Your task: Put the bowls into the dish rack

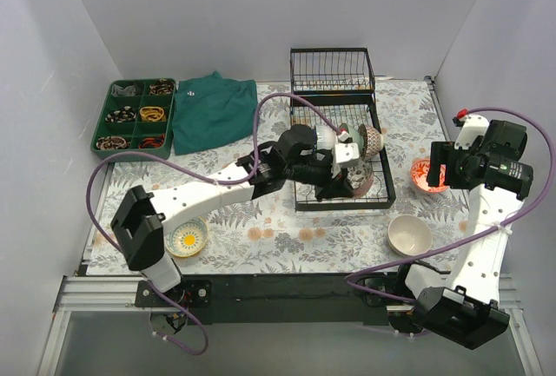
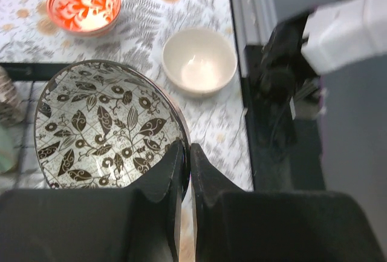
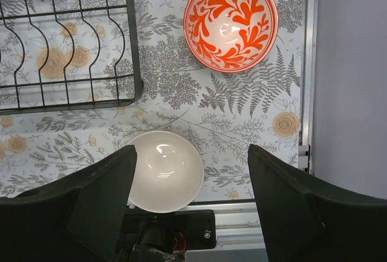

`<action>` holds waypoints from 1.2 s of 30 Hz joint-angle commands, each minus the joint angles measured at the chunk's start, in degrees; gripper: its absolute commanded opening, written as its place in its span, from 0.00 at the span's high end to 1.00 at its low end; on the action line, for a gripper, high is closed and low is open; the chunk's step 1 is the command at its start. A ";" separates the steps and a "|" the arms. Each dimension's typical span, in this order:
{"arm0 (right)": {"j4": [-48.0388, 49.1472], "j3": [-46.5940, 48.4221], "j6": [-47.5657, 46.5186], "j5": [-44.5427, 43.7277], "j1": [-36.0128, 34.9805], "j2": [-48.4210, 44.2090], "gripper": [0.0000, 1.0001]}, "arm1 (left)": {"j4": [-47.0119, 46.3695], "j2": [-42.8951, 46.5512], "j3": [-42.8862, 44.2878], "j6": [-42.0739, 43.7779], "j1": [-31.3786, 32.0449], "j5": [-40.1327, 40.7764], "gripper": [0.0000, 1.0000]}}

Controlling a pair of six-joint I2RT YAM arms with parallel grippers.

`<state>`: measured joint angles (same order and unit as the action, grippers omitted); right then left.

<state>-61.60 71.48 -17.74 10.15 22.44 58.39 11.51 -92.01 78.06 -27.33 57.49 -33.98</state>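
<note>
My left gripper is pinching just the rim of the black-and-white bowl, holding it tipped over the near end of the dish rack. That small pinch could slip, and the bowl might fall and bang the other bowls standing there. My right gripper hangs empty, fingers wide apart, above the orange-and-white bowl.

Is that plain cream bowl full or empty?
Empty: the cream bowl sits upright, and its glossy inside shows nothing in it.
</note>
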 commanded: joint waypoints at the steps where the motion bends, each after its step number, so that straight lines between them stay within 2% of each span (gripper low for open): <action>1: 0.70 0.41 2.35 -3.20 0.15 -0.91 0.17 | -25.27 -0.89 0.88 -18.52 0.07 -4.44 1.00; 2: 0.26 0.67 2.62 -3.73 0.15 -0.56 0.17 | -28.26 -1.42 -0.01 -24.55 0.07 -2.43 1.00; 4: 0.17 1.64 2.53 -3.82 0.15 -0.12 0.17 | -36.00 -3.08 -1.76 -29.42 0.07 -0.49 1.00; 5: -0.01 1.82 2.44 -4.00 0.15 -0.03 0.17 | -40.03 -3.61 -2.38 -37.10 0.07 5.18 1.00; 8: -1.06 2.26 2.27 -4.88 0.15 0.41 0.17 | -44.80 -6.16 -3.88 -47.60 0.07 13.30 1.00; 9: -1.24 2.52 2.09 -4.97 0.15 0.41 0.17 | -45.69 -6.78 -4.32 -55.38 0.16 18.19 1.00; 14: -2.55 2.70 1.04 -6.37 0.15 0.23 0.17 | -37.72 -13.01 2.87 -67.12 2.01 26.58 1.00; 15: -2.73 2.70 0.86 -6.46 0.15 -0.03 0.17 | -36.31 -13.89 3.93 -71.59 2.44 29.55 1.00; 21: -2.30 1.12 0.60 -7.25 0.24 -1.52 0.17 | -29.62 -18.46 9.47 -83.57 3.59 35.27 1.00; 26: -2.12 0.76 0.77 -8.13 0.15 -1.35 0.17 | -28.73 -20.93 9.83 -90.25 3.50 34.86 1.00; 36: -2.20 -0.91 -0.54 -9.01 0.15 -0.65 0.17 | -30.93 -25.76 11.23 -92.46 3.33 32.04 1.00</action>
<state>-63.83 71.33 -17.02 2.02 22.44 57.74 -15.92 -117.84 86.21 -113.23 60.88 -1.45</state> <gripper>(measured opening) 0.828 0.046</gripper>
